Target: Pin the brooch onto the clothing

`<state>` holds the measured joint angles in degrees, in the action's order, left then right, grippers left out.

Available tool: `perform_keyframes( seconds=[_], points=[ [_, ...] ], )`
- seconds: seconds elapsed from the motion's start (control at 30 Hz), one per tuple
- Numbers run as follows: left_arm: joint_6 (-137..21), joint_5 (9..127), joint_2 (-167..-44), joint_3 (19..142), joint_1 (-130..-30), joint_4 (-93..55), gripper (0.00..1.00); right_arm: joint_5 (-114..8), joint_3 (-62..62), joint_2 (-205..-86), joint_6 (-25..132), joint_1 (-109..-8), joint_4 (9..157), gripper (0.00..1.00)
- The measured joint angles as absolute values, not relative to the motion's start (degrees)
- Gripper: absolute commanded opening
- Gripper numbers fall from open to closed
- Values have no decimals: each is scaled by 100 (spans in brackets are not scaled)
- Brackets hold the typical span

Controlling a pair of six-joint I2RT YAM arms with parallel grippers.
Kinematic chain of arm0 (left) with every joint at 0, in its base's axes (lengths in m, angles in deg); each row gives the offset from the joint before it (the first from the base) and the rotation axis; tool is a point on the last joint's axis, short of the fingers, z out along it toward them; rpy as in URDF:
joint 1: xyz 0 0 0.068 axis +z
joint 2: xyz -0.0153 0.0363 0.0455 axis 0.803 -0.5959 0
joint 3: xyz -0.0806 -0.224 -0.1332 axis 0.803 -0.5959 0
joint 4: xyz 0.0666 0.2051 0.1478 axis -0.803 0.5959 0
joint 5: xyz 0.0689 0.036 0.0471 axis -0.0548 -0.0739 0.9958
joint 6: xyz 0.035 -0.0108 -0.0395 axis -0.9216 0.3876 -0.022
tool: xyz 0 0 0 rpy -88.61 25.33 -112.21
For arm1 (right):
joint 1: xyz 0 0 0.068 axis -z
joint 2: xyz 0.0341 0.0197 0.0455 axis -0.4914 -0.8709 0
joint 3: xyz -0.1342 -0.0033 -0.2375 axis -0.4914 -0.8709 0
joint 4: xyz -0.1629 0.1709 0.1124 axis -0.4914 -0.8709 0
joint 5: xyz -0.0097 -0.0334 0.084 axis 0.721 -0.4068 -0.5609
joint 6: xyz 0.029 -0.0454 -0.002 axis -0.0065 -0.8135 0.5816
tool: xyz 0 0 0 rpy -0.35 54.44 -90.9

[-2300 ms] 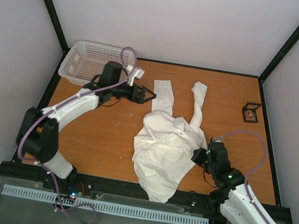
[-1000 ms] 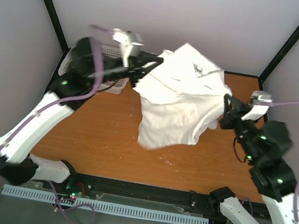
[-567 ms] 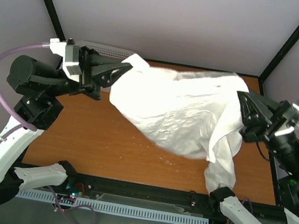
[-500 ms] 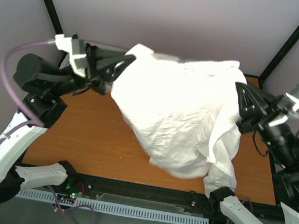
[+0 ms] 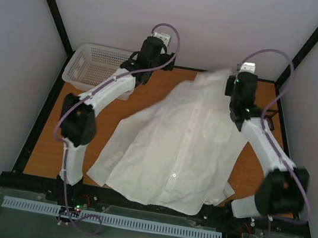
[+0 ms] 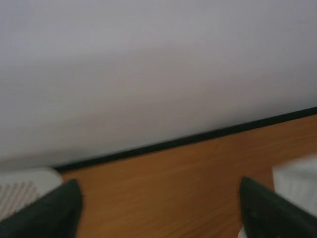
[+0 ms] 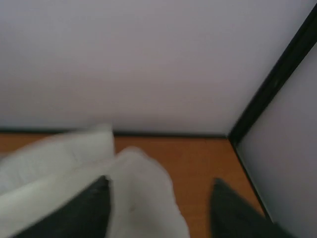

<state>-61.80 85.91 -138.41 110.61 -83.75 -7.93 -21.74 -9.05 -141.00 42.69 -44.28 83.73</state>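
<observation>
**Shirt spread flat, both end effectors let go at far edge**

The shirt [image 5: 178, 152] lay front-up on the desk [image 5: 111, 143], collar at the far edge and hem over the near edge. One sleeve was folded in toward the left side. The pocket [image 5: 217, 128] faced up on the right half.

The brooch could not be made out in any view.

The left end effector [image 6: 161, 208] was spread with nothing between its fingers. It sat at the far edge beside the basket [image 5: 92, 64], with cloth only at the right rim of its wrist view.

The right end effector [image 7: 158, 203] was also spread, over the collar end. Loose cloth sat in the gap and looked unpinched.

Handling, as judged:
- **Shirt:** light, limp and thin. It would bunch and slide on smooth wood if pushed, and a single layer would be hard to pick up. Best held at a doubled edge such as the collar, front placket or pocket rim, with the other arm pressing the cloth flat.
- **Brooch:** likely tiny, stiff and easy to drop. Pinch it by the rim.
</observation>
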Motion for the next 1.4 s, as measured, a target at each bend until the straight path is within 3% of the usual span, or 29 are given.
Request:
perform_keyframes(
  seconds=[0.07, 0.13, 0.3, 0.43, 0.53, 0.67, 0.9, 1.13, 1.4],
  points=[
    [-5998, 8818, -14648, 11824, -8211, -46, 100, -2215, -588, -15044, 4304, -4162, 8006, 96],
    [-5830, 8932, -14969, 12089, -8069, 588, 100, -2383, 37, -15929, 4400, -3989, 7280, 100],
    [-5607, 8206, -13655, 10565, -8008, 798, 100, -3164, 391, -16384, 4866, -3943, 5906, 100],
    [-5419, 6685, -11723, 8795, -8115, 147, 100, -3999, -365, -15545, 5270, -3937, 5497, 100],
    [-5266, 5691, -11059, 8115, -8265, -374, 100, -4831, -981, -14830, 5535, -3921, 5444, 100],
    [-5205, 4934, -11291, 7492, -8617, -808, 100, -5821, -1908, -14270, 5874, -3926, 5573, 100],
    [-4814, 4314, -12294, 6378, -8947, -1169, 100, -5782, -3040, -13346, 6462, -3692, 5412, 100],
    [-4407, 4950, -13238, 6537, -8832, -981, 100, -5496, -3300, -12172, 6903, -3248, 5429, 100],
    [-4165, 5632, -13041, 6152, -7730, -682, 100, -5192, -3300, -11836, 7082, -3049, 5412, 100]
  ],
)
